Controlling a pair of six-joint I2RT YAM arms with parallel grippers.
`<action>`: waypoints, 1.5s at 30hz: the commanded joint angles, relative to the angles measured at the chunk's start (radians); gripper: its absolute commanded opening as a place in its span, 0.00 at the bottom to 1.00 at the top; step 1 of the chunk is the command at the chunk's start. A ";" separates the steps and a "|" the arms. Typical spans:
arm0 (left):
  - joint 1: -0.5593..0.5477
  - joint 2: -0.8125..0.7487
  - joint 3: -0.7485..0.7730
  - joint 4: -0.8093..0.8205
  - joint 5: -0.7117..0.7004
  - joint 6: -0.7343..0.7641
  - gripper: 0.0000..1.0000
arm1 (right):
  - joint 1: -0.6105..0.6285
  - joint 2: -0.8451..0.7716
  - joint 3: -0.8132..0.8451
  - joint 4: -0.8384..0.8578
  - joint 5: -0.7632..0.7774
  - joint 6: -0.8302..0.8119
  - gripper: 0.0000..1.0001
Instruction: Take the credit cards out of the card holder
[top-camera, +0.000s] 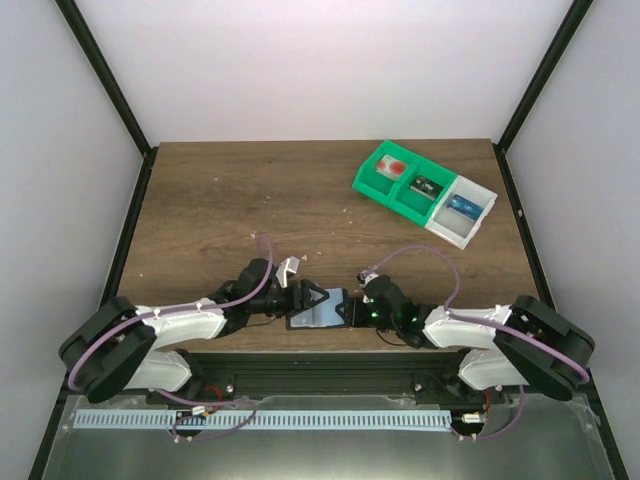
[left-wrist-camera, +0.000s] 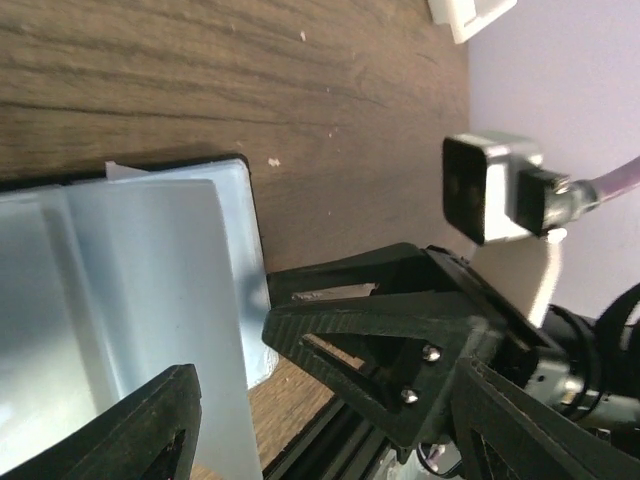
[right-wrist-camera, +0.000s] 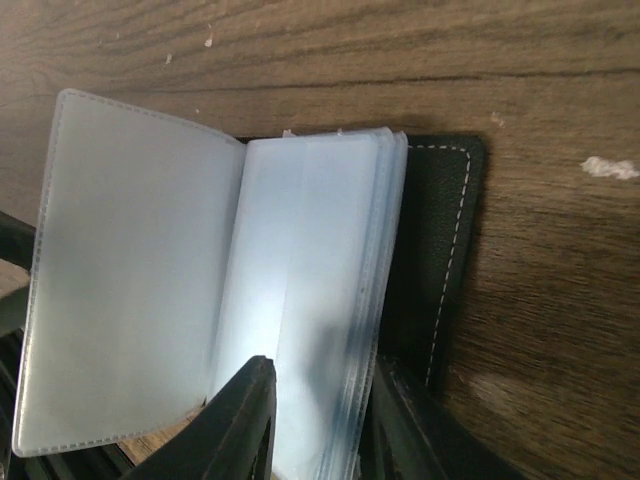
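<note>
The card holder (top-camera: 318, 312) lies open near the table's front edge, between my two grippers. In the right wrist view its black stitched cover (right-wrist-camera: 445, 250) lies on the wood, with a stack of pale blue plastic sleeves (right-wrist-camera: 300, 300) fanned open. My right gripper (right-wrist-camera: 322, 375) is part open around the sleeve stack from its near edge and shows in the top view (top-camera: 350, 312). My left gripper (left-wrist-camera: 228, 350) is spread, with one loose sleeve (left-wrist-camera: 120, 300) between its fingers, and shows in the top view (top-camera: 312, 298). No card shows in the sleeves.
A green tray (top-camera: 398, 180) joined to a white tray (top-camera: 470, 222) stands at the back right, with small flat items in its compartments. The right arm's wrist camera (left-wrist-camera: 490, 190) is close beside my left gripper. The table's front edge runs just below the holder.
</note>
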 joint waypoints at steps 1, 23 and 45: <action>-0.032 0.069 0.033 0.106 0.042 -0.021 0.71 | 0.006 -0.065 -0.005 -0.052 0.053 -0.002 0.31; 0.072 -0.057 -0.021 -0.119 -0.093 0.073 0.73 | 0.006 -0.065 0.049 -0.084 0.057 -0.037 0.38; 0.097 0.004 -0.009 -0.179 -0.074 0.145 0.82 | 0.006 0.101 0.134 -0.179 0.064 -0.089 0.25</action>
